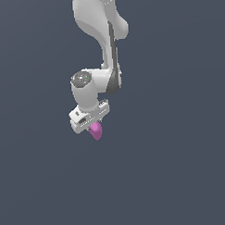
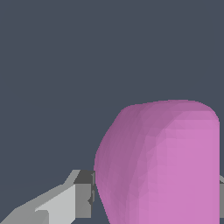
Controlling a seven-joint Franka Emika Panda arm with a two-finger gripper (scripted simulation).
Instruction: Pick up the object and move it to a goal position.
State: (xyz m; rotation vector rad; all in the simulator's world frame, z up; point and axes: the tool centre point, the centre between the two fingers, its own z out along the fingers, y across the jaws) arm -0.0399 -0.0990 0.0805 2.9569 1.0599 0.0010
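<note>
Between the gripper's (image 1: 93, 126) fingers the object (image 1: 96, 131) is held, clamped from both sides; this is seen best in the wrist view, where one grey finger (image 2: 83, 194) is pressed against the flank of the magenta-pink lump (image 2: 162, 166) and a sliver of the other finger is glimpsed at the opposite edge of the picture. Much of that view is filled by the object, whose rounded top and faceted, matte sides are shown close up. In the exterior view the lump is seen protruding below the white gripper body, its narrower end pointed downward, and it is clearly narrower than the gripper itself. The gripper is tilted, with its lower edge slanted down toward the exterior view's left. Above it the round wrist joint (image 1: 83, 79) is seen, and from there the white arm (image 1: 106, 36) is carried upward and out of the top of the frame. Around the gripper and the object only a plain, uniform dark blue-grey background (image 1: 181, 167) is shown in both views; whether this is a surface beneath the object, and whether the object is lifted clear of it, cannot be told, since no shadow or edge is visible
</note>
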